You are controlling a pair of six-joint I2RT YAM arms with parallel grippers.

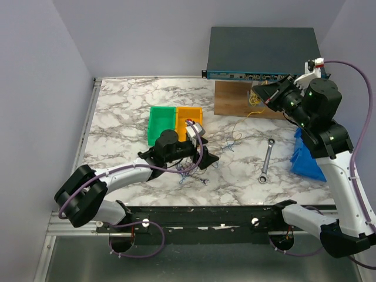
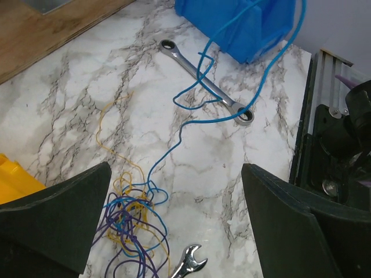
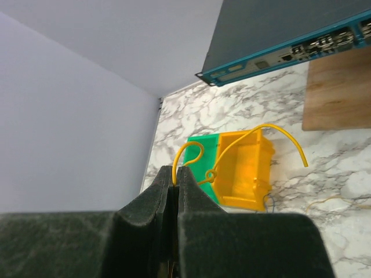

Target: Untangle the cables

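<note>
The right jaws, held high, are clenched on one yellow wire (image 3: pixel 271 125), seemingly to draw it from the cables (image 2: pixel 130 231) knotted on the marble surface (image 2: pixel 69 116). The left jaws hang released over that knot.

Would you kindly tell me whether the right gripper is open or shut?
Shut. In the right wrist view the right gripper has its fingers pressed together on a yellow wire that curls out above them.
</note>
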